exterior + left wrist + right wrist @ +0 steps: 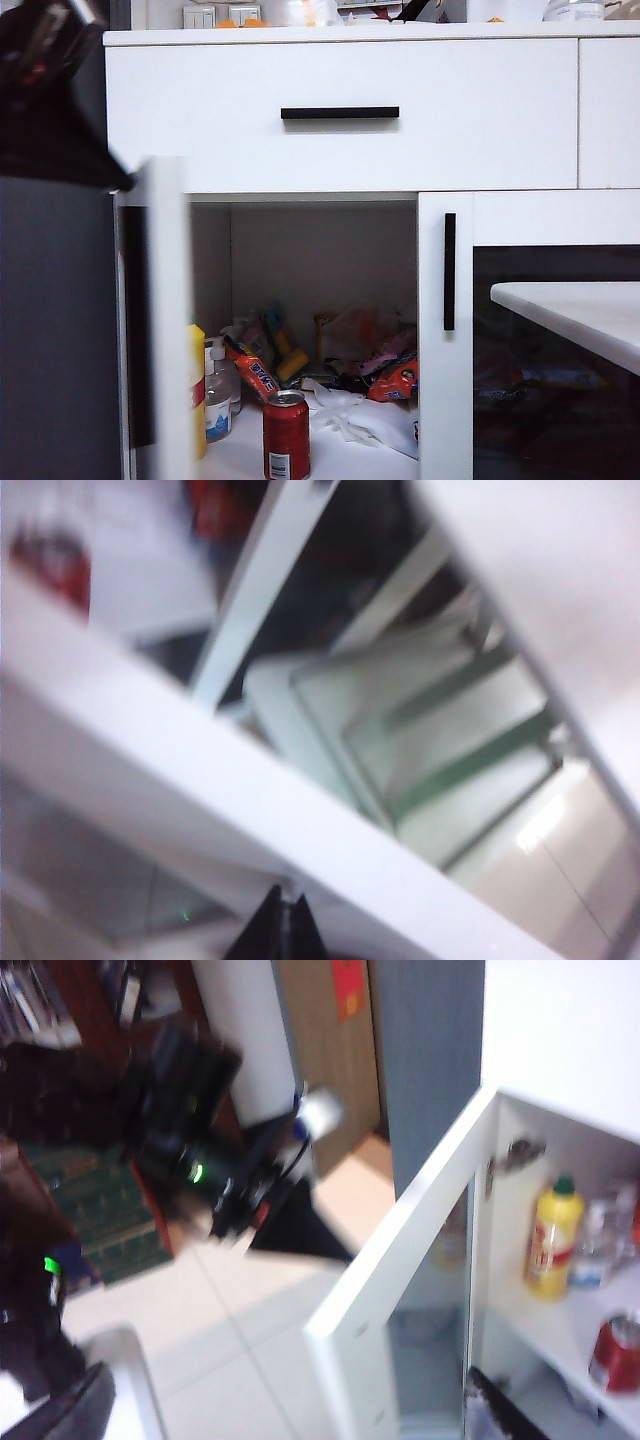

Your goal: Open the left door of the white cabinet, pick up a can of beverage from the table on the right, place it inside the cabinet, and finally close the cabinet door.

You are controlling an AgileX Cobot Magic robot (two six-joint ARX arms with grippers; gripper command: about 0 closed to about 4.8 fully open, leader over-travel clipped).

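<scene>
Standing in front of the white cabinet (pixel 340 150), I can see its left door (pixel 165 320) swung out toward the room, nearly edge-on from here and a bit blurry. The matching right door (pixel 446 340) is shut, with its vertical black handle (pixel 449 271) facing out. Above them is the wide drawer with its horizontal black bar handle (pixel 339 113).

The red can of beverage (pixel 286 435) is already inside, upright at the front of the bottom shelf, just behind the open doorway. Around it there's a yellow bottle (pixel 197 390) at the left edge, a clear pump bottle (pixel 218 395) next to that, some snack packets (pixel 395 378) and crumpled white plastic (pixel 365 418) further back and to the right. The right wrist view catches the same can (pixel 618 1352) and yellow bottle (pixel 550 1235) through the open door (pixel 400 1290).

The table (pixel 580 315) pokes in from the right, only its white corner showing.

The left gripper (pixel 283 932) has its dark fingertips pressed together with nothing between them, right up against the door's white frame (pixel 200 780) in a smeary wrist shot. Its arm (pixel 50 90) is a dark blur in the top left corner. The right gripper (pixel 70 1410) shows two dark fingers at the bottom edge of its own camera; its fingers are spread wide and I don't see anything in them.
</scene>
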